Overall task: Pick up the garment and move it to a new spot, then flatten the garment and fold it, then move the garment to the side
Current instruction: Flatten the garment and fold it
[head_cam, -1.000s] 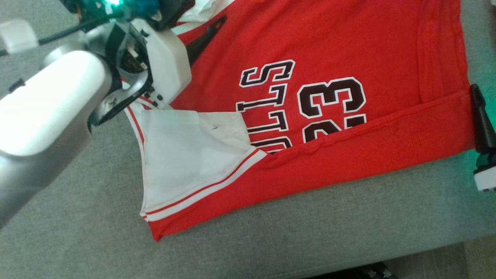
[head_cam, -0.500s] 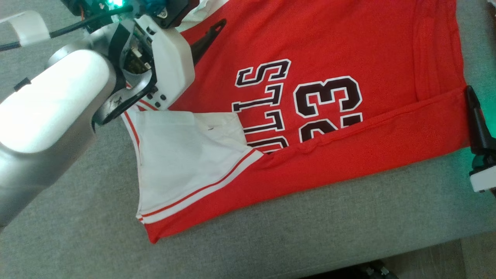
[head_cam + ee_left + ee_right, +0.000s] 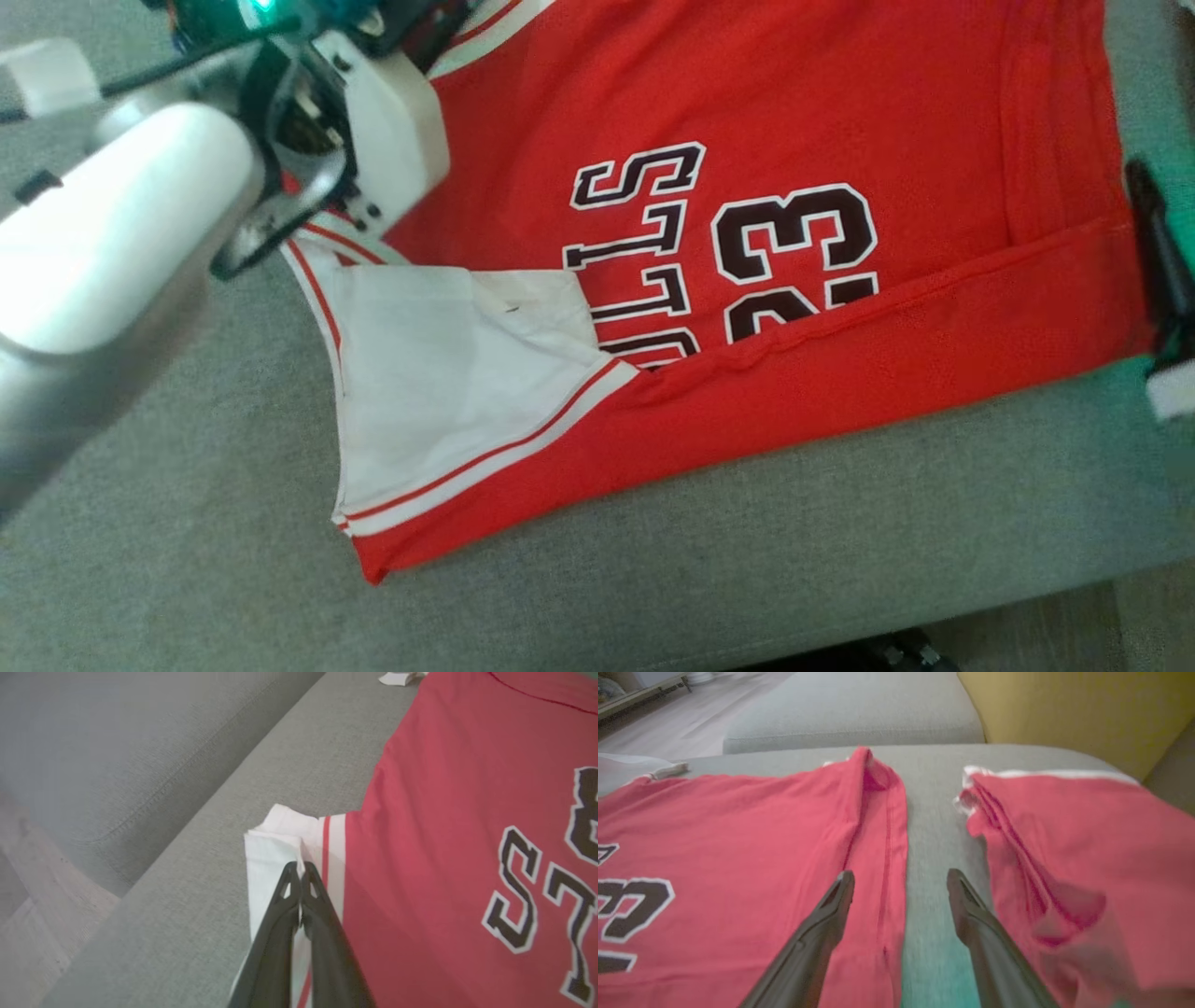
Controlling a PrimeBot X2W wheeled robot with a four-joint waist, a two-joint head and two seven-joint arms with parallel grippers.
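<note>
On the grey sofa seat (image 3: 747,560) lay the red garment (image 3: 822,112), a jersey spread flat, its near hem folded up over part of the print. A black, white-edged "23" and the letters "LLS" could be read. The left pincer (image 3: 301,870) was pinched tight on its white striped trim. The right pincer (image 3: 901,877) stood wide astride the garment's edge.

Place: a home living room
Signs: grey fabric sofa (image 3: 653,579), yellow cushion (image 3: 1069,709), pale wooden floor (image 3: 32,924)
</note>
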